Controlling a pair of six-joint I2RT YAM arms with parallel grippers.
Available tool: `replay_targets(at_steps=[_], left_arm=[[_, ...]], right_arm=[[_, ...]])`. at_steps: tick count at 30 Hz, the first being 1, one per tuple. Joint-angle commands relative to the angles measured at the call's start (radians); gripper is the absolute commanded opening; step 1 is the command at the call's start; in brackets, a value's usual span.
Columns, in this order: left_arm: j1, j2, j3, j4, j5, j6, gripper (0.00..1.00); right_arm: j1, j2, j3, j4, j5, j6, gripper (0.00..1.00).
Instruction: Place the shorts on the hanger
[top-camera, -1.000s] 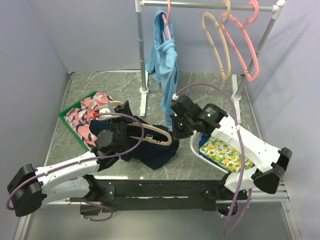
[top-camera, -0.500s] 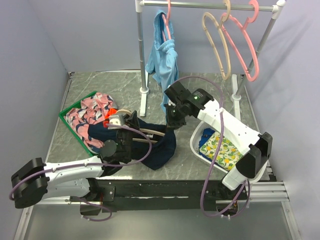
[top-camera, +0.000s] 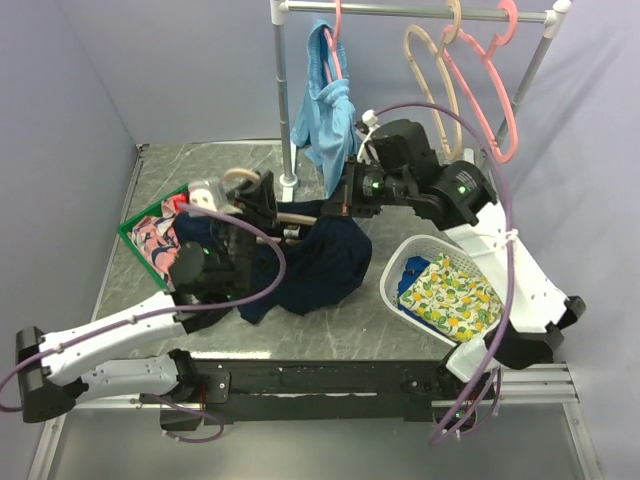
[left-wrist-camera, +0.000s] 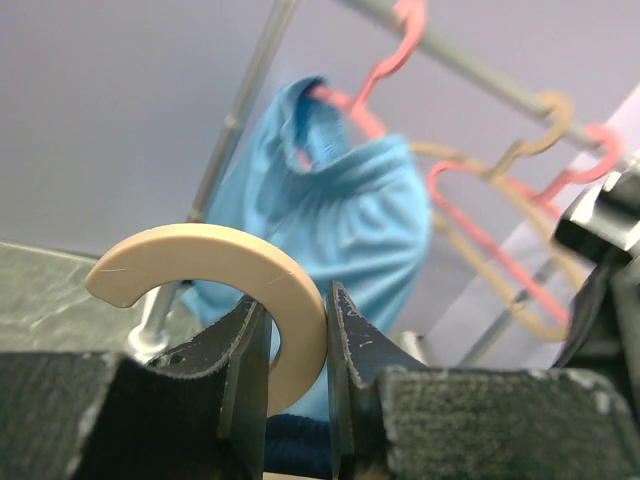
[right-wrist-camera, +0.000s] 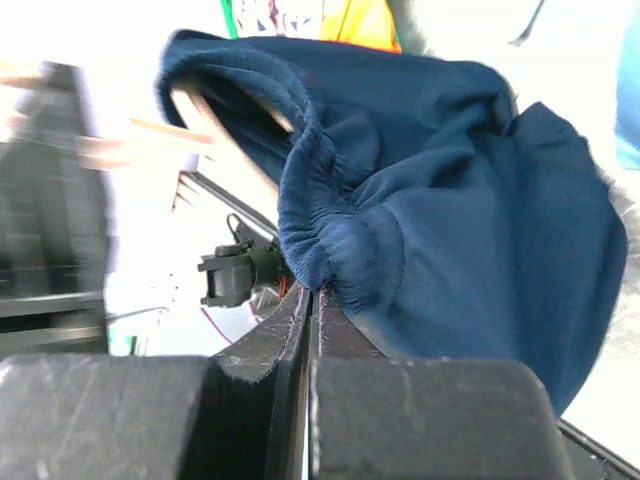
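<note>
The navy shorts (top-camera: 315, 262) hang over the beige hanger (top-camera: 297, 215), lifted above the table middle. My left gripper (top-camera: 247, 190) is shut on the hanger's hook (left-wrist-camera: 215, 262), holding it raised; the hook (top-camera: 238, 178) curls above the jaws. My right gripper (top-camera: 345, 198) is shut on the shorts' elastic waistband (right-wrist-camera: 322, 255) at the hanger's right end. In the right wrist view the shorts (right-wrist-camera: 460, 210) drape over a beige hanger arm (right-wrist-camera: 215, 135). Most of the hanger is hidden under the fabric.
A green tray (top-camera: 135, 225) of patterned clothes sits at left. A white basket (top-camera: 400, 265) with lemon-print cloth is at right. A rack (top-camera: 420, 12) at the back holds a light-blue garment (top-camera: 328, 120), a beige hanger (top-camera: 436, 85) and pink hangers (top-camera: 490, 90).
Both grippers have risen and moved toward the rack, lifting the hanger and shorts off the table. The right arm has swung up and back.
</note>
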Motion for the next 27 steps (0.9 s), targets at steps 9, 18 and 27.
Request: replay_targets(at_steps=[9,18,27], left_arm=[[-0.005,0.114,0.672,-0.818,0.305,-0.143,0.01],[-0.005,0.13,0.761,-0.933,0.405,-0.186,0.01],[-0.005,0.108,0.611,-0.873,0.417,-0.209,0.01]], right_arm=[[-0.004,-0.337,-0.19,0.212,0.031,-0.203,0.39],[-0.004,-0.681,-0.509,0.407,0.086,-0.347,0.81],[0.243,-0.634,-0.526,0.273,0.285,-0.386,0.84]])
